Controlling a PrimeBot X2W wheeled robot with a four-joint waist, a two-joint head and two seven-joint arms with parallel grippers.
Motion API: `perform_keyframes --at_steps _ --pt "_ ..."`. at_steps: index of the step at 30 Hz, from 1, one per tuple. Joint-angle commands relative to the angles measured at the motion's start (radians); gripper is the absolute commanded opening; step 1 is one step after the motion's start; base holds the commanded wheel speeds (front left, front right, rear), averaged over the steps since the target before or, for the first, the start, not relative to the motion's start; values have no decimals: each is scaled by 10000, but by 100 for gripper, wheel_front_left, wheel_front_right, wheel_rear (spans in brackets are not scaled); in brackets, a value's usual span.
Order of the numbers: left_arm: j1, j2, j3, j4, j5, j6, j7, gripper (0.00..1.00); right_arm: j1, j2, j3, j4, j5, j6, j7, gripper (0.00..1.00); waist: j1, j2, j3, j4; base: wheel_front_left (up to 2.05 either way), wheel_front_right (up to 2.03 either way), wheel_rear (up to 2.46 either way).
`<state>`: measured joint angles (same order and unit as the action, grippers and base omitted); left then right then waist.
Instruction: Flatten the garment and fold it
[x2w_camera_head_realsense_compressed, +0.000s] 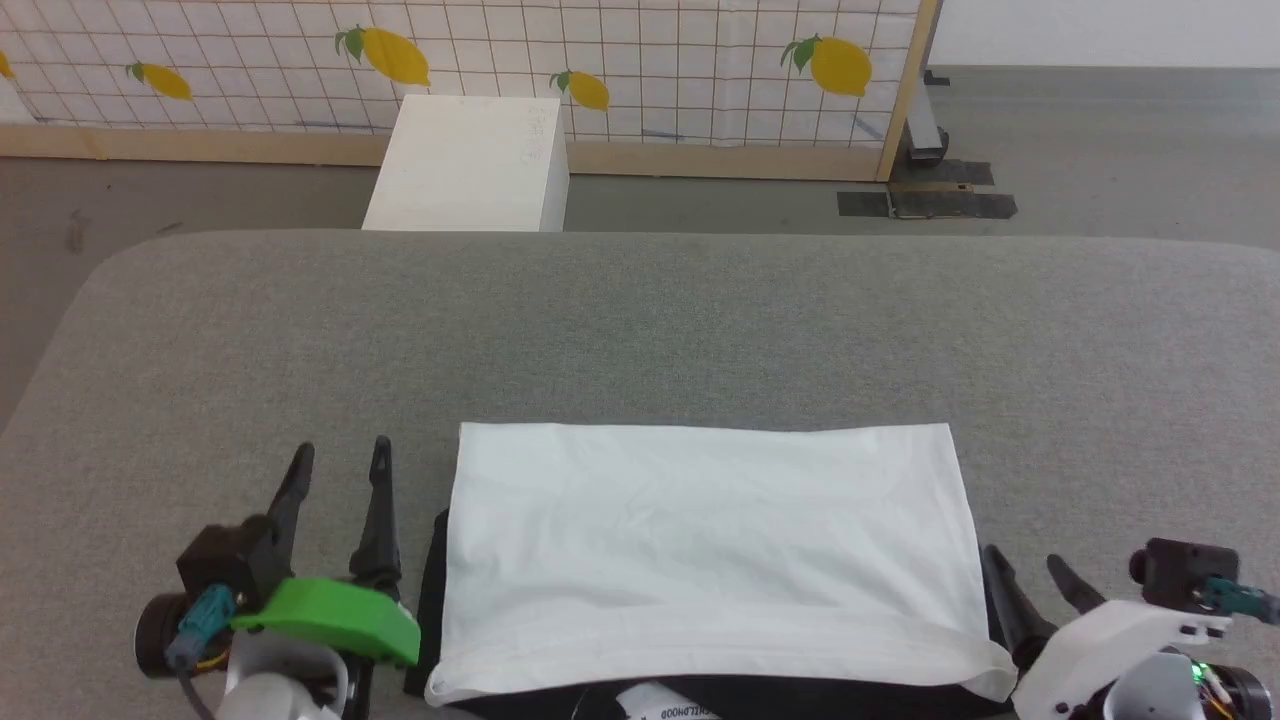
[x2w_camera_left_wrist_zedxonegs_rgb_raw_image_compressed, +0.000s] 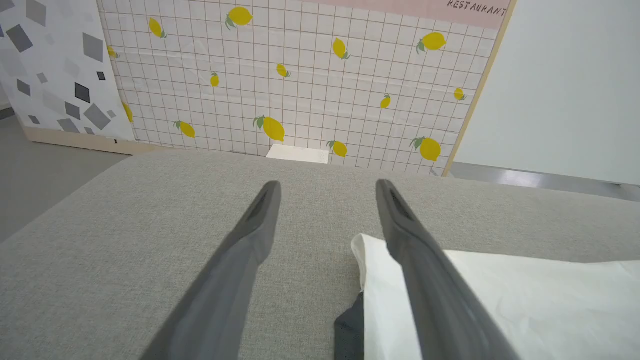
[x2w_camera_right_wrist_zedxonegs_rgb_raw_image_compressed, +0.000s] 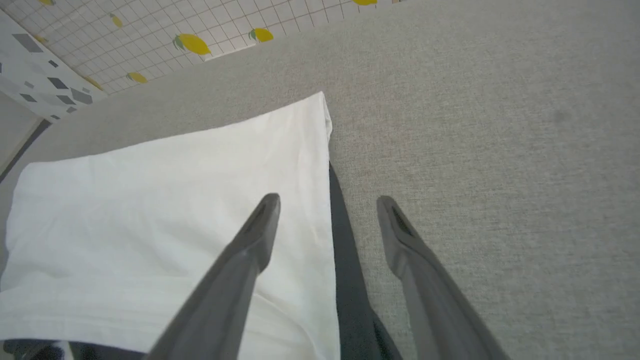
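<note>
head view with both wrist views. the garment (x2w_camera_head_realsense_compressed: 700, 540) lies on the grey fabric-covered table (x2w_camera_head_realsense_compressed: 640, 320), close to the near edge, as a white rectangle with black sleeve cloth (x2w_camera_right_wrist_zedxonegs_rgb_raw_image_compressed: 345, 260) showing along both short edges and a black collar with lettered tape under the near hem. its long axis runs left to right across the robot, so each short edge faces one gripper.

the left gripper (x2w_camera_head_realsense_compressed: 340, 455) stands just beside the left short edge, fingers spread and holding nothing. in the left wrist view, one finger crosses in front of the far left corner of the cloth and the other is over bare table.

the right gripper (x2w_camera_head_realsense_compressed: 1022, 558) is at the right short edge, fingers likewise spread and empty. in the right wrist view they straddle that edge: one finger over white cloth, the other over bare table, the black strip between them. the right gripper appears slightly the nearer to its edge.

judged from the tidy outline, the garment is already folded at least once. any further fold would call for each gripper to close on its own short edge.

a white box (x2w_camera_head_realsense_compressed: 470, 165) stands on the floor beyond the table, before a lemon-print panel (x2w_camera_head_realsense_compressed: 650, 60). its contents cannot be told.
</note>
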<state>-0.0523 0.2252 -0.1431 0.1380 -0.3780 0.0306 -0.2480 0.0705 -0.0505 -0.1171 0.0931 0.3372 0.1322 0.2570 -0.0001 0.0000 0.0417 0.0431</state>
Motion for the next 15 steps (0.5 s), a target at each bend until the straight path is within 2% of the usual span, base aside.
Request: perform_keyframes --at_steps 1,8,15 --pt "-331 -89 3 113 199 65 -78 100 -321 2 16 330 87 -15 137 100 1 0 20 -7 0 0 0" --pt "-1100 -440 143 476 769 -8 -132 100 -1504 3 57 2194 -243 -15 1013 100 1 0 100 -49 0 0 0" --pt "-1203 -865 430 570 1171 -316 -135 100 -2058 3 596 3612 -236 -15 2472 100 1 0 176 -28 0 0 0"
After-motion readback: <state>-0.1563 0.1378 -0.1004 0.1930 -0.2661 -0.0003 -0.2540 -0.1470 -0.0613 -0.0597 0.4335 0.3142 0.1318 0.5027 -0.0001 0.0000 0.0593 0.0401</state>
